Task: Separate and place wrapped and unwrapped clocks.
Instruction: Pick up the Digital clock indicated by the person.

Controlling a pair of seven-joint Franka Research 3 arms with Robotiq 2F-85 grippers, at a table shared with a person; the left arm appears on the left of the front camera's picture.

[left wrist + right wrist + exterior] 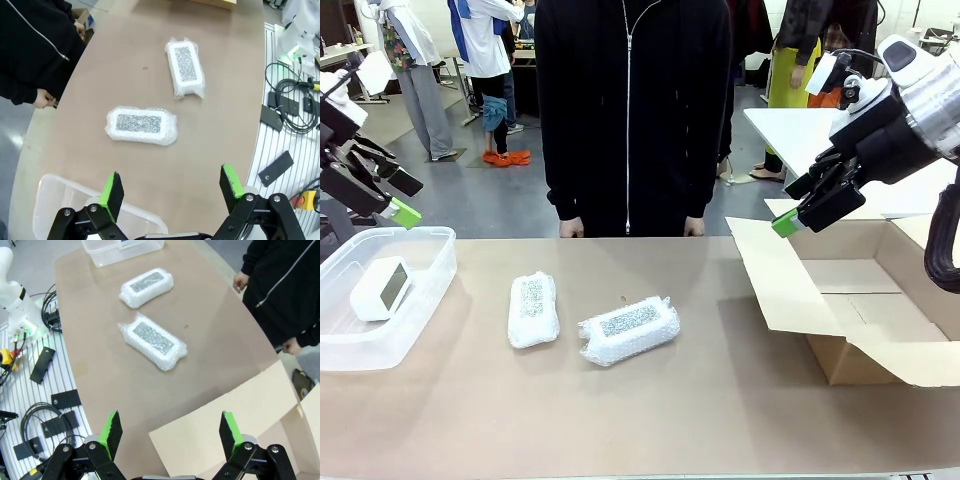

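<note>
Two bubble-wrapped clocks lie mid-table: one [533,308] left of centre, the other [629,328] beside it at an angle. From the left wrist they are the near bundle [141,125] and the far bundle [185,67]. The bare white clock [382,288] with a dark screen rests inside the clear plastic bin [430,250] at the left. My left gripper [405,197] hangs open above that bin, its green pads [112,190] wide apart and empty. Over the cardboard box my right gripper [792,207] is open too, with nothing between its pads [227,427]. The right wrist view has both bundles [152,340] [147,286].
An open cardboard box [860,300] stands at the right, its flap [775,280] spread toward the middle. A person in black stands at the far edge, hands [572,228] resting by the table. Cables and black parts lie on the slatted rail [290,115] on the robot's side.
</note>
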